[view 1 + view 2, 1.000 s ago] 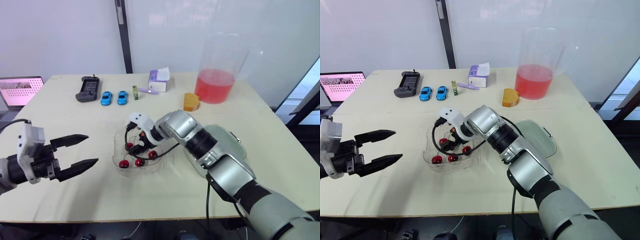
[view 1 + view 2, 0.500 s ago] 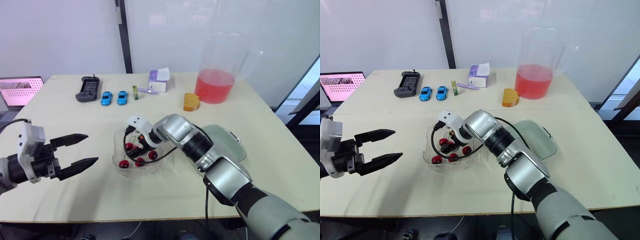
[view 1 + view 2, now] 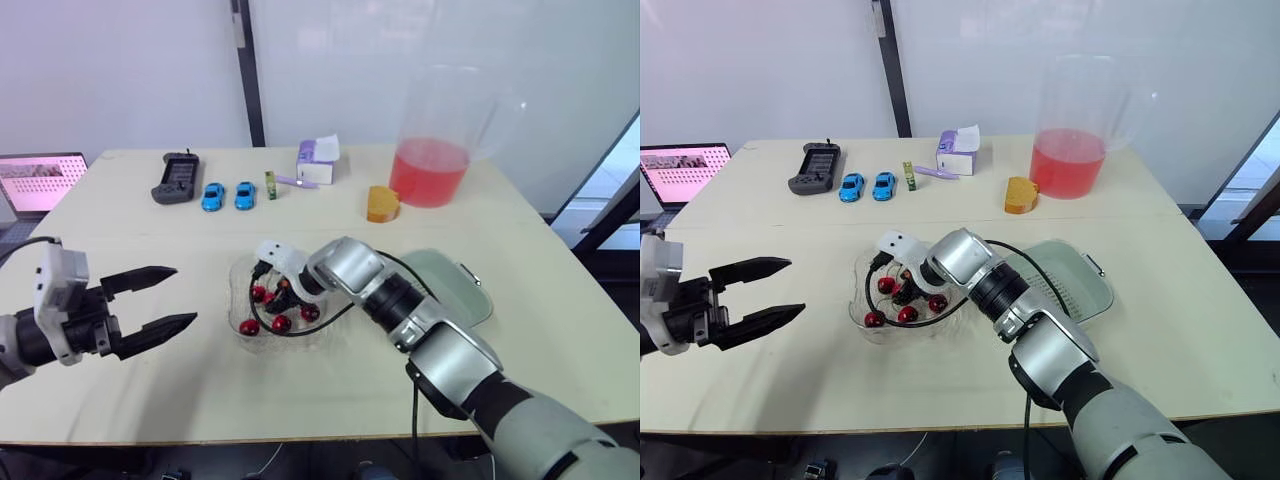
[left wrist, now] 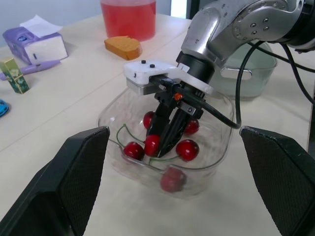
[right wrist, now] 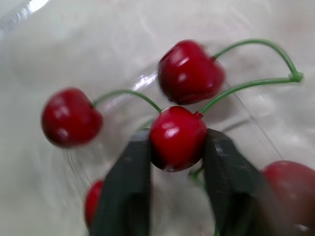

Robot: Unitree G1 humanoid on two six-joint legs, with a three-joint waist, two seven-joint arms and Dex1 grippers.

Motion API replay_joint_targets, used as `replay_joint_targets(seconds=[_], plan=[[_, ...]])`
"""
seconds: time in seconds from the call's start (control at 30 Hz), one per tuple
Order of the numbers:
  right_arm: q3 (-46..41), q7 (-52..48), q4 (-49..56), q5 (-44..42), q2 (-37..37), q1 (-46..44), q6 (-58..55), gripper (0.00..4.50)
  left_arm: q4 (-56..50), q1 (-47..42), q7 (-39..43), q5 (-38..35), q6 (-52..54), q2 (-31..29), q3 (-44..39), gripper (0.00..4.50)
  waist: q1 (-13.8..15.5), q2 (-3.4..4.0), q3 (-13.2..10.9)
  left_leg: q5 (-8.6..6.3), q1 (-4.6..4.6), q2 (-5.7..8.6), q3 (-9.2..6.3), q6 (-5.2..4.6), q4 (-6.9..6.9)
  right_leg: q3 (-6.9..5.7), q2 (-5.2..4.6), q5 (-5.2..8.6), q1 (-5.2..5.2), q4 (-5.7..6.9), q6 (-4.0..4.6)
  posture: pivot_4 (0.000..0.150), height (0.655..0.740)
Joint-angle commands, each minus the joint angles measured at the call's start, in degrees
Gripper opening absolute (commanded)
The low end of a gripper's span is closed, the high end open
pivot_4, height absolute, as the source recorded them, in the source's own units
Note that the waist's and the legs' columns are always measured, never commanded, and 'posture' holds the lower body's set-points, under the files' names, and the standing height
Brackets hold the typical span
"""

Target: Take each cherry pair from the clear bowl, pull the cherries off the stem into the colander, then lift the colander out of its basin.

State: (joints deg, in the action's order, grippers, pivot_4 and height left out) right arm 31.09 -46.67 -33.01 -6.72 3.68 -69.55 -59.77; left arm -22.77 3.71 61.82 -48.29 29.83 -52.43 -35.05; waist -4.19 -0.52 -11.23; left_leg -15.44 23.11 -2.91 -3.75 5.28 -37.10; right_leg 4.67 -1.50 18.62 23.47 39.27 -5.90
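Black fingers of the left gripper (image 3: 184, 296) stand spread wide at the left of the tabletop (image 3: 300, 390), holding nothing and well apart from the clear bowl (image 4: 220, 145) toward which they point.

Centre: the bowl rests on the tabletop with several red cherries (image 5: 71, 117) and their green stems (image 5: 256, 82) lying in it. The right gripper (image 4: 164, 146) reaches down into the bowl from the right, and its two fingers (image 5: 129, 187) pinch one cherry (image 5: 177, 135) by its sides (its stem runs up to a joint shared with a second cherry (image 5: 190, 71), so the two appear to form a pair). The pinched cherry sits low in the bowl among the others; whether it touches the bowl's floor cannot be told.

Right: the pale green colander (image 3: 1080, 285) lies just beside the bowl, partly hidden behind the right arm. No cherry shows in the part that is visible.

Progress, as judged from this arrangement: the task is at an early stage. A grasp is made, but no pair has left the bowl, no cherry has been pulled from a stem, and the colander has not been lifted. All the pulling is left to do, and it probably calls on the empty left gripper to take the stem or the other cherry.
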Motion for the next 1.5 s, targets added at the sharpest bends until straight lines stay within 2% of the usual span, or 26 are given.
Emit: replay_joint_targets(seconds=[0.03,0.3,0.63,0.83,1.03,1.3,1.5], plan=[[-1.5,-1.7,-0.8,0.7,0.1,-2.9,1.6,0.78,-1.3,-0.7,-0.2,-1.2,-0.1,-0.5,-1.9,4.50,0.0,0.00,0.0,0.00,0.00,0.00,0.00,0.00,0.00,0.00,0.00,0.00,0.00,0.00,0.00,0.150,0.7400],[-4.6,-6.2,-2.0,-0.1,1.9,-9.5,2.6,0.78,-0.2,-2.0,0.0,-1.3,-0.2,-0.7,-0.7,4.50,0.0,0.01,0.0,0.00,0.00,0.01,0.00,0.01,0.01,0.00,0.00,0.00,0.01,-0.01,0.00,0.150,0.7400],[-4.3,-13.6,13.6,-2.4,10.2,-7.6,-0.9,0.78,3.8,-9.7,-3.0,-4.2,3.6,-0.3,2.2,4.50,0.1,0.00,0.0,0.01,0.04,0.01,-0.05,0.01,-0.01,-0.05,-0.01,0.00,0.00,-0.01,0.00,0.150,0.7400],[-6.5,-18.4,30.7,-3.1,21.3,-0.6,11.5,0.78,7.3,-18.3,-8.5,-10.4,9.3,1.8,3.9,4.50,0.2,-0.03,0.0,0.01,0.15,0.05,-0.17,0.01,-0.05,-0.15,-0.05,-0.01,-0.01,-0.07,-0.01,0.150,0.7400],[-7.7,-22.3,40.1,-3.6,27.9,3.8,21.3,0.78,11.1,-27.1,-10.5,-14.1,13.4,4.9,8.1,4.50,0.0,-0.02,0.0,0.01,0.14,0.04,-0.21,0.01,-0.07,-0.16,-0.01,-0.01,0.00,-0.04,-0.01,0.150,0.7400],[-8.0,-23.1,44.4,-4.2,28.5,5.3,23.5,0.78,14.7,-35.2,-4.0,-11.3,16.8,4.9,18.5,4.50,0.2,-0.03,0.0,0.03,0.14,0.05,-0.23,0.06,-0.12,-0.18,-0.02,-0.01,-0.03,-0.03,-0.01,0.150,0.7400],[-8.5,-25.3,48.5,-7.5,28.8,6.8,21.7,0.78,18.9,-40.5,-2.0,-9.3,17.1,6.8,22.0,4.50,0.2,-0.03,0.0,0.06,0.15,0.06,-0.27,0.10,-0.13,-0.21,-0.01,-0.01,-0.04,-0.03,-0.01,0.150,0.7400]])
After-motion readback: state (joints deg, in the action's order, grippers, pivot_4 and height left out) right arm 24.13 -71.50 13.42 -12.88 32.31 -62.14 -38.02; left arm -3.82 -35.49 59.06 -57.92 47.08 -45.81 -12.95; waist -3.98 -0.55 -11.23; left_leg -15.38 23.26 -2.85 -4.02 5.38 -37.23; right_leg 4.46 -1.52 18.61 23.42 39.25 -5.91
